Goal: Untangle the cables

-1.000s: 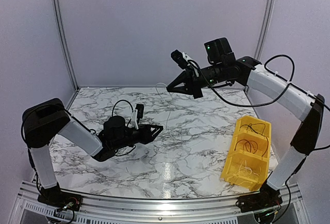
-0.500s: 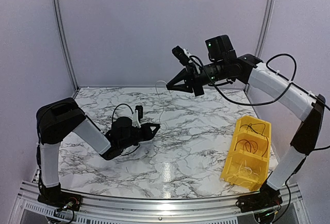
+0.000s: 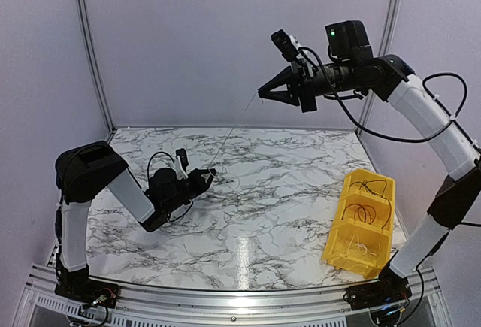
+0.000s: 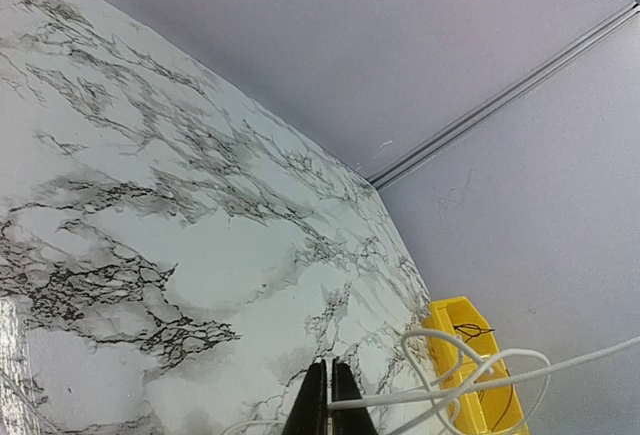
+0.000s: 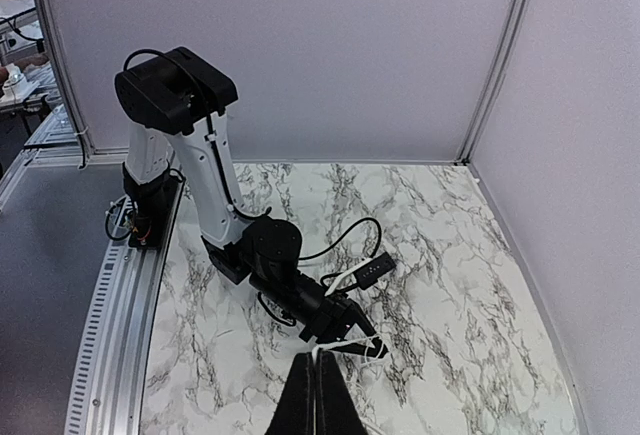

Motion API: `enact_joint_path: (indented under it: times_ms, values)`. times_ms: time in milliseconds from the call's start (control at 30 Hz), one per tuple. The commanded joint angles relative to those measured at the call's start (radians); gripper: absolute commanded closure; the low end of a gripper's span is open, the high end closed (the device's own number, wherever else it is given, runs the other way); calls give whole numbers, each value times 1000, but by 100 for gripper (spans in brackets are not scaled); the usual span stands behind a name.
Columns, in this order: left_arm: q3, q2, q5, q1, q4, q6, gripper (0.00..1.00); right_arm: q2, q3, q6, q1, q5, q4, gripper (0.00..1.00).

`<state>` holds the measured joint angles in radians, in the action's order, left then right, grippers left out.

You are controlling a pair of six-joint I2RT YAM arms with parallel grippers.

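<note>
Pinching shut low over the table (image 3: 285, 184), the left gripper (image 3: 208, 174) has its jaws pressed together on the white wire (image 3: 229, 133). In the left wrist view the wire leaves the fingertips sideways and curls into a couple of loose loops just beyond them. Up and away from it, the right gripper (image 3: 263, 94) is likewise clamped on the same wire, high above the table. Between the two sets of jaws the wire runs as one thin, straight, slanting line, so it looks close to taut. No other strand shows hanging from that span, though something so thin could hide.

The step in hand seems to be drawing this one wire straight to free it. To do it well, I judge the pull should be slow and along the line of the wire, with the lower grip firm and steady so the strand does not slip out of the jaws. The loops beside the left fingertips are the thing to watch. If they tighten toward a knot rather than open, easing off is wiser than hauling harder.

Far below the right gripper and well apart from both jaws, a yellow bin (image 3: 334, 248) holds black wires (image 3: 359, 213) in loose coils, along with a pale strand. That looks the likely place for this wire once it is straight.
</note>
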<state>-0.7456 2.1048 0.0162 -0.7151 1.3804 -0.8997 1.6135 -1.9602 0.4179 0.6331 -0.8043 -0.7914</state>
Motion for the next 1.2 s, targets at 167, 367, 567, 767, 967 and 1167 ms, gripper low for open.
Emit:
enact_joint_path:
  times_ms: [167, 367, 567, 767, 967, 1167]
  values:
    - [63, 0, 8, 37, -113, 10, 92, -82, -171, 5, -96, -41, 52, 100]
    - [84, -38, 44, 42, -180, 37, 81, -88, -194, -2, -100, -42, 57, 100]
    - [97, -71, 70, 50, -231, 52, 75, -100, -213, 2, -109, -35, 53, 100]
    - [97, -108, 34, 55, -227, 87, 66, -109, -184, 14, -116, -15, 52, 100]
    - [126, -209, -141, -17, -111, 343, 46, -115, -142, 9, -116, -25, 63, 100]
    - [124, -265, -242, -138, -120, 592, 36, -108, -133, 5, -116, -35, 67, 100]
